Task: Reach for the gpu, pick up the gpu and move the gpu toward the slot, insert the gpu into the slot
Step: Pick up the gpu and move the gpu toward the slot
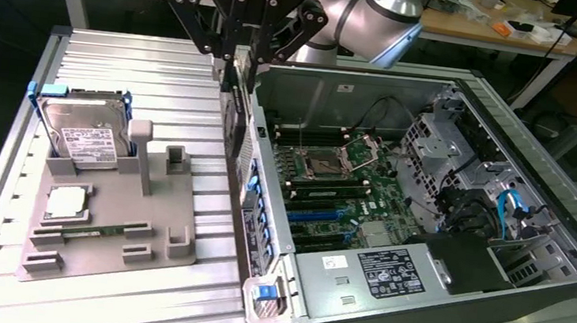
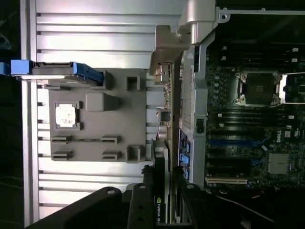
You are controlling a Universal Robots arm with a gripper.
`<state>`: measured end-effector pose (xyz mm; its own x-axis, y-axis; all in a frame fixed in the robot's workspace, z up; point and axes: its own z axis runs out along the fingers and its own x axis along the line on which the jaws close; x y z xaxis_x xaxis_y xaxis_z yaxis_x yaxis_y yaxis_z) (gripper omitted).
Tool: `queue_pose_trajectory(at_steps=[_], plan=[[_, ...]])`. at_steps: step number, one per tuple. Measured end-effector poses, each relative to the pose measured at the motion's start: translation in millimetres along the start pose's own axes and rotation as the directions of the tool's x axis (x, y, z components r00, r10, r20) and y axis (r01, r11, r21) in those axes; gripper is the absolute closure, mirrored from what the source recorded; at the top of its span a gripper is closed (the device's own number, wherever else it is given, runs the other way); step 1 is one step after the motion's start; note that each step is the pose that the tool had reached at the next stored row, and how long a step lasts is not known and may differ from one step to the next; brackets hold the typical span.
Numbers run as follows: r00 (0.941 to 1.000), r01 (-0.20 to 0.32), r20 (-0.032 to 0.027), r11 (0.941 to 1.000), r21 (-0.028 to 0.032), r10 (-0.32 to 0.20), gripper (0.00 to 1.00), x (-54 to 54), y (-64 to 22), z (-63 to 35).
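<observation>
In the exterior view, a black gripper (image 1: 245, 56) marked ROBOTIQ in white is seen hanging over the rear wall of an open computer case (image 1: 359, 85). Its jointed fingers are clamped on the gpu (image 1: 236, 109), a thin flat card that is held upright and seen edge-on as a dark strip. The card is just beside the case's perforated metal wall, on the exterior view's left of it. The slot (image 1: 315, 212) — a long narrow blue plastic strip — lies on the green board inside the case, apart from the card, with open room above it. On the ribbed metal table (image 1: 129, 59) a grey moulded tray (image 1: 154, 236) is set. A silver hard drive (image 1: 84, 142) with a white printed label is propped in it; the print cannot be read.

In the wrist view, the gpu (image 2: 163, 157) is gripped between the black fingers (image 2: 140, 205). A green logo with the white letters NVIDIA is carried on its edge. Its silver bracket (image 2: 164, 47) is at the end away from the grip. The card runs between the grey tray (image 2: 95, 124) and the case wall. The blue slot (image 2: 228, 141) is seen on the board beyond that wall, near a square metal processor socket (image 2: 257, 88).
</observation>
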<state>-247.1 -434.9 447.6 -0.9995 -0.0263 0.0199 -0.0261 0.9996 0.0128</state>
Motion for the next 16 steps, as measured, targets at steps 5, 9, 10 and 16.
queue_pose_trajectory(at_steps=[5,9,10,16], plan=[[1.0000,0.001,0.0013,0.9992,-0.0403,-0.001,0.73,-14.2,-0.4,-0.1],[1.0000,0.001,0.0016,0.9986,-0.0524,-0.001,0.73,-25.5,-0.7,-0.4],[1.0000,0.001,0.0015,0.9986,-0.0523,-0.001,0.73,-29.2,-0.8,-0.5],[1.0000,0.000,-0.0002,0.9999,-0.0132,0.000,0.73,-53.3,-1.4,-1.0]])
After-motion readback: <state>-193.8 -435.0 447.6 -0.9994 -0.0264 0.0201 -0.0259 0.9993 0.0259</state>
